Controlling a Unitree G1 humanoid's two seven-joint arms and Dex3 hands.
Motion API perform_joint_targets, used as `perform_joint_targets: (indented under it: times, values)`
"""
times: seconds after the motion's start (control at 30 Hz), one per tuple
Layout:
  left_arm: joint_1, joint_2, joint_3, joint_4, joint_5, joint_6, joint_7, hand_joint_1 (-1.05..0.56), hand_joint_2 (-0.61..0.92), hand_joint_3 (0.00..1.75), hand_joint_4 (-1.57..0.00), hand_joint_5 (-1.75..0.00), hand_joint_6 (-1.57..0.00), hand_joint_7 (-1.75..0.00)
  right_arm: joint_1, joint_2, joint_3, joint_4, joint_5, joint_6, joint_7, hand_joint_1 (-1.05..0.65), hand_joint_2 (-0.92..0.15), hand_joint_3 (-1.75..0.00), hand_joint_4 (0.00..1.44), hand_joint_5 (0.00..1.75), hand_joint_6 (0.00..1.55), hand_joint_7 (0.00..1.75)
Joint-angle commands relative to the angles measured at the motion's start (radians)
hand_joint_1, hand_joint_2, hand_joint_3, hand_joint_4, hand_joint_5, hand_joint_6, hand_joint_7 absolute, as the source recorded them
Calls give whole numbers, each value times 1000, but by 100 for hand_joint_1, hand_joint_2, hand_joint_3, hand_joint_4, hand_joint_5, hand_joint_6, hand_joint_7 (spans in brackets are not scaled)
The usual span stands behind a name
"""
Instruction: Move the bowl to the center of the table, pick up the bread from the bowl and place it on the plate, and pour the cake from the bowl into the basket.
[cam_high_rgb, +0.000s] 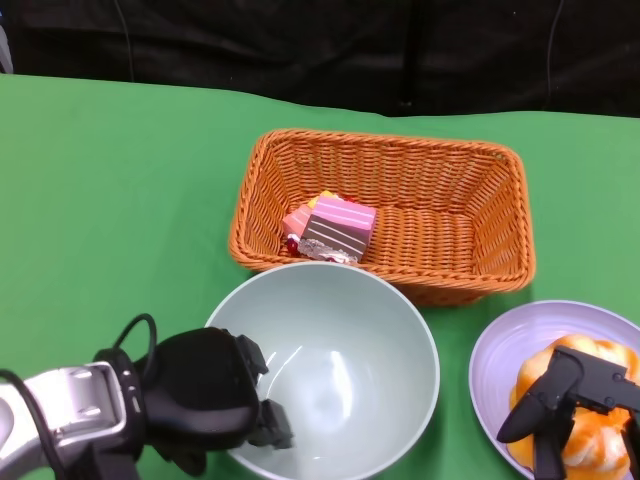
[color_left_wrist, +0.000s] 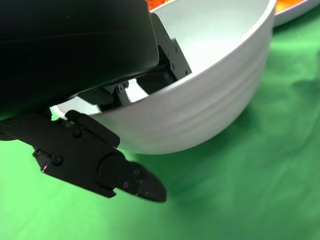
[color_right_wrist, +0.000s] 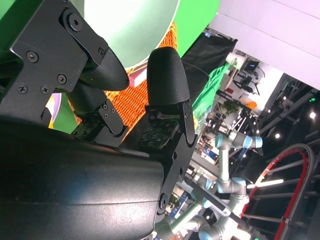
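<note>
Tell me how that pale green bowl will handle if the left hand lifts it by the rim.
The bowl looks rigid, with a smooth, glossy surface, so it may slip in the left hand, which would grip only one edge. It is empty, so probably light. Held at one side, it would likely tilt away from the grip. Its rounded underside could let it rock when set down.

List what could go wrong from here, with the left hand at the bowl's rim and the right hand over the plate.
1. The left hand is open at the pale green bowl's rim, with fingers inside and outside; it could slip or tip.
2. The bowl sits close to the orange wicker basket holding the pink cake slice; swinging it might knock the basket.
3. The right hand rests over the orange bread on the lilac plate; lifting away might drag it off.
</note>
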Motion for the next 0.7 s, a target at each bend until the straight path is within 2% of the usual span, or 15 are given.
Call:
perform_joint_targets:
  times: [0.03, 0.13, 0.2, 0.27, 0.33, 0.37, 0.43, 0.47, 0.5, 0.53, 0.57, 0.63, 0.67, 0.7]
  values:
    - [61, 80, -3, -179, -351, 203, -344, -57, 92, 12, -38, -11, -40, 0, 4, -10, 41, -79, 28, -11, 36, 2, -16, -171, 94, 173, 88, 141]
    - [61, 122, 20, -290, -645, 412, -569, -70, 92, 15, -28, -6, -36, 0, -8, -12, 61, -77, 39, 8, 55, 3, -15, -172, 94, 169, 88, 138]
    - [50, 151, 39, -337, -794, 517, -667, -75, 92, 17, -24, -4, -32, 0, -16, -9, 71, -77, 41, 25, 64, 3, -16, -171, 94, 167, 88, 136]
    - [43, 170, 67, -358, -943, 595, -727, -77, 92, 18, -33, -8, -36, -2, -21, -7, 77, -80, 35, 47, 71, 1, -17, -170, 94, 167, 88, 135]
    - [56, 156, 123, -379, -1125, 726, -754, -75, 92, 17, -41, -13, -41, -4, -24, -2, 85, -81, 36, 66, 72, 1, -17, -170, 93, 167, 88, 135]
    - [64, 148, 147, -390, -1192, 777, -754, -69, 92, 16, -58, -21, -51, -9, -25, 0, 88, -82, 34, 73, 71, 1, -18, -169, 92, 166, 87, 134]
    - [84, 117, 199, -416, -1289, 831, -714, -64, 92, 16, -71, -28, -60, -12, -30, 5, 91, -82, 29, 86, 67, 0, -19, -167, 91, 167, 87, 133]
    - [108, 80, 236, -439, -1319, 853, -649, -61, 92, 17, -78, -32, -65, -15, -33, 7, 91, -76, 34, 85, 64, 0, -19, -166, 90, 168, 86, 133]
    - [126, 55, 262, -458, -1341, 873, -602, -58, 92, 21, -82, -51, -75, -18, -36, 8, 92, -72, 38, 84, 61, 0, -22, -160, 87, 167, 84, 132]
    - [146, 14, 288, -468, -1384, 900, -554, -56, 92, 22, -81, -62, -78, -19, -39, 6, 91, -65, 44, 78, 59, 0, -23, -158, 86, 167, 84, 132]
    - [159, -12, 304, -474, -1415, 921, -524, -51, 92, 27, -71, -91, -80, -23, -42, 5, 91, -60, 48, 73, 59, 0, -23, -155, 83, 165, 82, 131]
    - [197, -80, 334, -486, -1472, 956, -446, -43, 92, 29, -61, -116, -79, -32, -48, 1, 91, -51, 61, 68, 63, -2, -23, -149, 78, 161, 79, 130]
    - [220, -109, 344, -506, -1486, 984, -395, -39, 92, 29, -58, -123, -74, -47, -50, 1, 91, -48, 67, 69, 64, -4, -23, -146, 76, 158, 78, 129]
    - [236, -129, 350, -522, -1494, 1006, -361, -33, 90, 34, -56, -131, -63, -76, -51, 0, 92, -46, 71, 69, 64, -5, -23, -143, 75, 155, 77, 126]
